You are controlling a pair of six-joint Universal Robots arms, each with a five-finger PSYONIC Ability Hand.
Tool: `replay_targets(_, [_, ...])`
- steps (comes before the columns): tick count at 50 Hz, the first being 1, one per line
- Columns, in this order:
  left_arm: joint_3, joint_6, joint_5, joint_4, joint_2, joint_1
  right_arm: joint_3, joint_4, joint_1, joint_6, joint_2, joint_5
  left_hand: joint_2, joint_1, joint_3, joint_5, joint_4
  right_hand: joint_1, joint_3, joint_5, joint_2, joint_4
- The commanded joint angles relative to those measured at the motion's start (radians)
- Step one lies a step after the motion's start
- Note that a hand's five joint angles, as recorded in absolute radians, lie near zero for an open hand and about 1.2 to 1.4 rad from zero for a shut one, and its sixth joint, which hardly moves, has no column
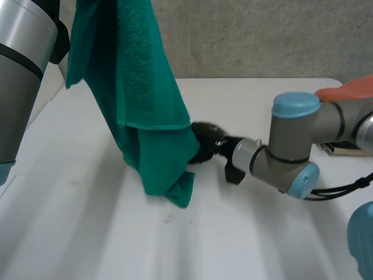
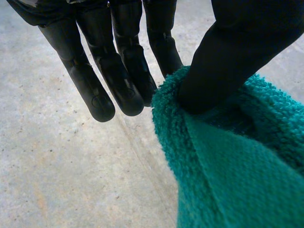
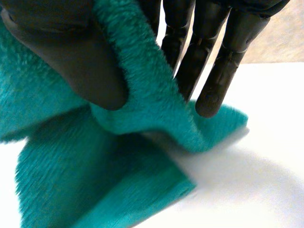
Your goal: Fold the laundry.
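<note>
A green towel (image 1: 143, 99) hangs from high at the back left down to the white table (image 1: 87, 221), where its bottom corner rests. My left hand (image 2: 118, 71) pinches the towel's (image 2: 228, 161) upper edge between thumb and straight fingers. My right hand (image 1: 205, 143) reaches in low from the right, at the towel's lower edge just above the table. There my right hand (image 3: 80, 61) pinches a fold of the towel (image 3: 142, 109) between its thumb and fingers.
An orange cloth (image 1: 349, 88) lies at the right behind my right arm, with a dark flat thing (image 1: 344, 149) under it near the table's right edge. A grey wall (image 1: 262, 35) stands behind the table.
</note>
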Motion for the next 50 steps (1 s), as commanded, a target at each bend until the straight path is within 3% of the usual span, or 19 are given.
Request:
replay_targets(1, [-0.002, -0.013, -0.004, 0.002, -0.049, 0.036, 0.011, -0.058, -0.088, -0.119, -0.177, 0.260, 0.201, 0.262, 0.205, 0.255, 0.196, 0.438, 0.290, 0.310, 0.275, 0.286])
replay_targets(9, [-0.035, -0.028, -0.001, -0.002, -0.190, 0.163, 0.230, -0.059, -0.143, -0.513, -0.454, 0.291, 0.201, 0.262, 0.205, 0.255, 0.196, 0.438, 0.290, 0.310, 0.275, 0.286])
replay_targets(17, [-0.015, -0.048, 0.002, -0.001, -0.475, 0.212, 0.517, -0.059, -0.073, -0.710, -0.621, 0.317, 0.201, 0.262, 0.205, 0.255, 0.196, 0.438, 0.290, 0.310, 0.275, 0.286])
replay_targets(21, [0.022, -0.046, -0.004, 0.001, -0.601, 0.212, 0.623, -0.053, 0.031, -0.740, -0.621, 0.344, 0.201, 0.262, 0.205, 0.255, 0.196, 0.438, 0.290, 0.310, 0.275, 0.286])
replay_targets(25, [0.069, -0.045, -0.010, 0.005, -0.693, 0.214, 0.673, -0.053, 0.129, -0.758, -0.537, 0.373, 0.201, 0.262, 0.205, 0.255, 0.196, 0.438, 0.290, 0.310, 0.275, 0.286])
replay_targets(27, [0.091, -0.045, -0.010, 0.005, -0.721, 0.212, 0.665, -0.053, 0.163, -0.761, -0.497, 0.390, 0.050, 0.110, 0.054, 0.104, 0.044, -0.034, -0.182, -0.162, -0.197, -0.186])
replay_targets(28, [0.100, -0.043, -0.010, 0.005, -0.733, 0.209, 0.657, -0.058, 0.177, -0.764, -0.465, 0.421, -0.076, -0.016, -0.072, -0.022, -0.081, -0.572, -0.720, -0.699, -0.734, -0.723])
replay_targets(29, [0.108, -0.042, -0.009, 0.004, -0.745, 0.206, 0.650, -0.059, 0.180, -0.764, -0.454, 0.438, -0.356, -0.296, -0.352, -0.302, -0.362, -0.751, -0.899, -0.879, -0.914, -0.903])
replay_targets(31, [0.110, -0.040, -0.009, 0.004, -0.748, 0.200, 0.630, -0.061, 0.176, -0.764, -0.437, 0.479, -0.646, -0.585, -0.642, -0.592, -0.651, -0.784, -0.932, -0.912, -0.947, -0.936])
replay_targets(34, [0.096, -0.039, -0.005, -0.005, -0.742, 0.185, 0.607, -0.061, 0.162, -0.753, -0.440, 0.538, -0.791, -0.730, -0.786, -0.737, -0.796, -0.784, -0.932, -0.912, -0.947, -0.936])
replay_targets(43, [-0.090, -0.034, -0.002, 0.004, -0.503, 0.146, 0.636, -0.056, 0.036, -0.723, -0.560, 0.548, -0.814, -0.754, -0.810, -0.760, -0.820, -0.784, -0.932, -0.912, -0.947, -0.936])
replay_targets(50, [-0.335, -0.017, 0.013, 0.001, -0.284, 0.136, 0.680, -0.012, -0.102, -0.598, -0.652, 0.522, -0.744, -0.684, -0.740, -0.690, -0.749, -0.784, -0.932, -0.912, -0.947, -0.936])
